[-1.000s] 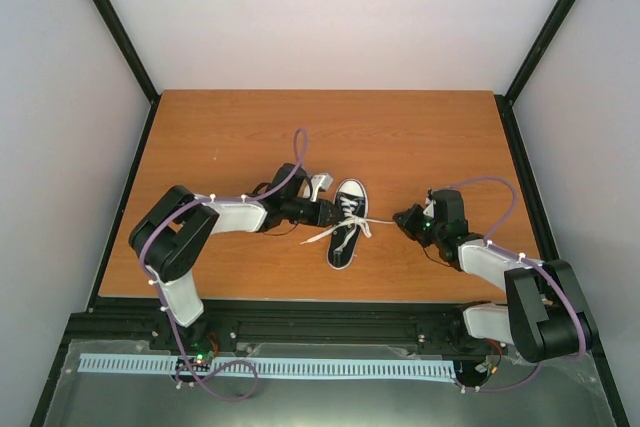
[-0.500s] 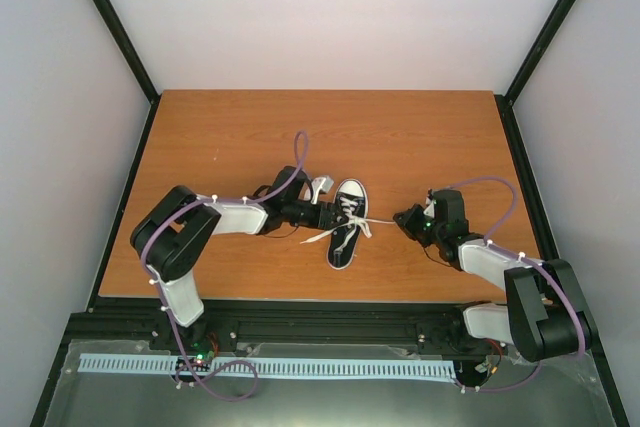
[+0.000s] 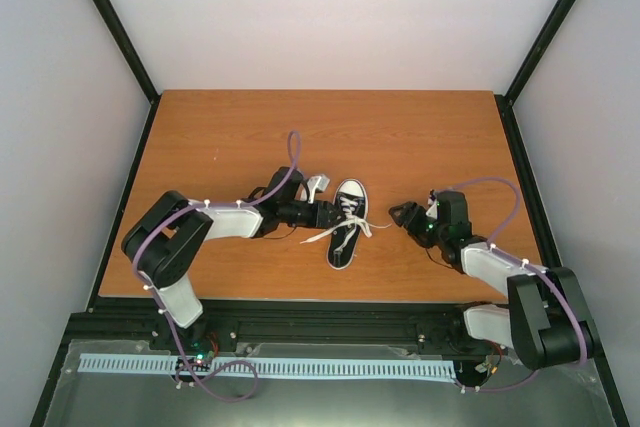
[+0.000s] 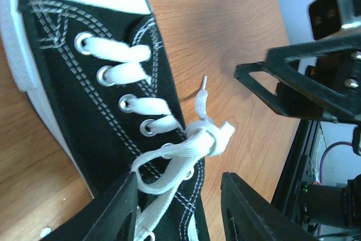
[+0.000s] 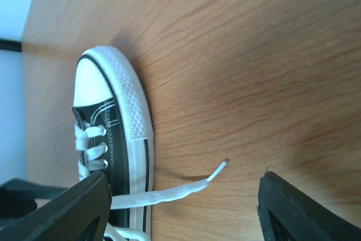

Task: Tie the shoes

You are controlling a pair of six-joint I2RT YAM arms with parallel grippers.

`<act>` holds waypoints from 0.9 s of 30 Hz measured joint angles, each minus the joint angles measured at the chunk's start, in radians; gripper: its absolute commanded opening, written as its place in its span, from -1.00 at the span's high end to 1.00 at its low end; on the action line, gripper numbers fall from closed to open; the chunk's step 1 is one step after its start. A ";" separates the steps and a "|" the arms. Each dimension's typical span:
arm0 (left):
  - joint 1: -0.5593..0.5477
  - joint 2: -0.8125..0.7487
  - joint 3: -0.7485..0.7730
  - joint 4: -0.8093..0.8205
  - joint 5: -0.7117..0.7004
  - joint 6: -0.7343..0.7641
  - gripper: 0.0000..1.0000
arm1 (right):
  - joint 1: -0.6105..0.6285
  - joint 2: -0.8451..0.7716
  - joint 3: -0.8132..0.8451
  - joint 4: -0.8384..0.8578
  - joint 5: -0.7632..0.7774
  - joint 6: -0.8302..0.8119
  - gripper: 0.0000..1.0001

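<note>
The black shoe with its white toe cap lies mid-table, toe pointing away. In the left wrist view the white laces form a small knot over the shoe, and a loop trails down between the fingers of my left gripper. That gripper is open and sits at the shoe's left side. My right gripper is open to the right of the shoe. A free lace end lies flat on the wood between its fingers, touching neither.
The orange-brown wooden table is bounded by black frame posts and pale walls. Its near edge meets a black rail in front of the arm bases. Another lace end trails off the shoe's left side.
My right gripper has opened and let go of the lace end, which now rests slack on the table. The left gripper's jaws have parted from the loop.
</note>
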 measured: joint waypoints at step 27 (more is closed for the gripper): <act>0.000 0.084 0.016 0.031 -0.013 -0.099 0.46 | 0.185 0.201 0.097 -0.056 -0.213 -0.427 -0.04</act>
